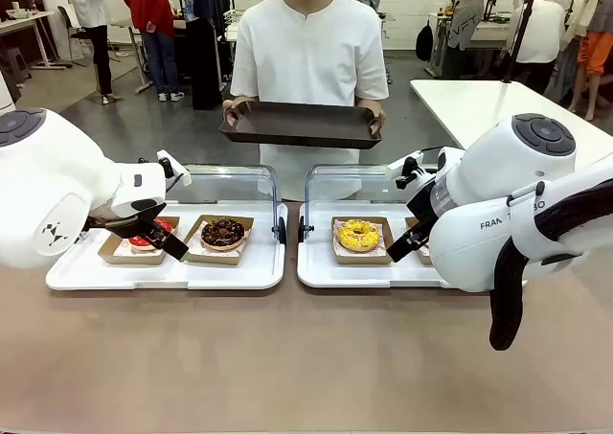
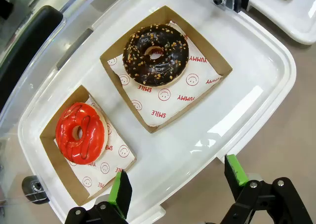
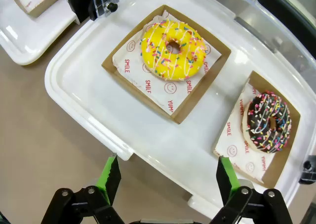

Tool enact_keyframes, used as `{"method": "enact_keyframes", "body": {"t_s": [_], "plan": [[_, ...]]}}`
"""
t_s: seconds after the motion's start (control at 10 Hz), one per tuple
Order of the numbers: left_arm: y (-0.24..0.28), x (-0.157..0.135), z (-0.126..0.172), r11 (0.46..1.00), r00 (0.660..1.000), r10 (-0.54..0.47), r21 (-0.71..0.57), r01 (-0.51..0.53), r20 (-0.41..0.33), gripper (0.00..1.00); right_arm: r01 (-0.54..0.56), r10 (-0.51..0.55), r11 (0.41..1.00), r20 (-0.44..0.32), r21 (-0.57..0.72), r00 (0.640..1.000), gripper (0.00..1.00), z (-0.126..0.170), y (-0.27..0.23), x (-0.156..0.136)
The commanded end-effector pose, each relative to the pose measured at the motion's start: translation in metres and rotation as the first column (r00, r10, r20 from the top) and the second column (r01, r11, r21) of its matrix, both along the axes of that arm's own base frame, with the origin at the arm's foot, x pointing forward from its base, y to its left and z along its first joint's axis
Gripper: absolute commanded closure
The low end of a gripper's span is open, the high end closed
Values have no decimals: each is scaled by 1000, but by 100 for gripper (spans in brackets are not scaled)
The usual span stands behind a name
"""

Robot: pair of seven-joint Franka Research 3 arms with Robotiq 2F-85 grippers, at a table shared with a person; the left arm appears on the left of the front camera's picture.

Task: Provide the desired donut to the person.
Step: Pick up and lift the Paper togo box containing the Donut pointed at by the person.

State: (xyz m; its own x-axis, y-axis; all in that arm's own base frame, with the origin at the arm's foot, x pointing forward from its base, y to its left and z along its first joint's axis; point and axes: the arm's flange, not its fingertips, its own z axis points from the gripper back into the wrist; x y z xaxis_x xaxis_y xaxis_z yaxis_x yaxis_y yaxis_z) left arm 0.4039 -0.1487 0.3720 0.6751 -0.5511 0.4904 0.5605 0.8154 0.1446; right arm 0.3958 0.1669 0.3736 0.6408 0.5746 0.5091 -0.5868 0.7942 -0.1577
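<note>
Donuts (image 1: 223, 231) boxed in white trays (image 1: 239, 273) mid-frame; person (image 1: 308, 51) upper centre holds dark tray (image 1: 302, 125); left gripper (image 2: 176, 166) and right gripper (image 3: 168, 159) spread, empty.

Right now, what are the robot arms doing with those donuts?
A person across the table holds out a brown tray. The left pincer hovers open near the red donut and the chocolate donut. The right pincer hovers open near the yellow donut and the sprinkled donut. All four sit on white trays. Nothing is picked up yet.
</note>
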Motion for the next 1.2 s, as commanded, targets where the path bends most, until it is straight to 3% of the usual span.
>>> {"method": "enact_keyframes", "body": {"t_s": [0.0, 0.4, 0.6, 0.9, 1.1], "plan": [[0, 0, 0, 1000, 1000, 0, 0, 0, 0, 0, 0, 0, 1000, 0, 0, 1000, 0, 0, 0, 0], [0, 0, 0, 1000, 1000, 0, 0, 0, 0, 0, 0, 0, 1000, 0, 0, 1000, 0, 0, 0, 0], [8, -10, 54, 998, 1000, 19, 60, -20, 12, 0, -4, 4, 1000, -59, 13, 998, 0, 55, -4, -14], [19, -36, 123, 997, 994, -9, 71, 16, -105, 0, -3, -1, 1000, -168, -27, 986, 0, 131, -24, -51], [25, -53, 158, 998, 996, -13, 62, 18, -89, 0, 17, -26, 998, -158, -54, 987, 0, 172, -30, -76]]}}
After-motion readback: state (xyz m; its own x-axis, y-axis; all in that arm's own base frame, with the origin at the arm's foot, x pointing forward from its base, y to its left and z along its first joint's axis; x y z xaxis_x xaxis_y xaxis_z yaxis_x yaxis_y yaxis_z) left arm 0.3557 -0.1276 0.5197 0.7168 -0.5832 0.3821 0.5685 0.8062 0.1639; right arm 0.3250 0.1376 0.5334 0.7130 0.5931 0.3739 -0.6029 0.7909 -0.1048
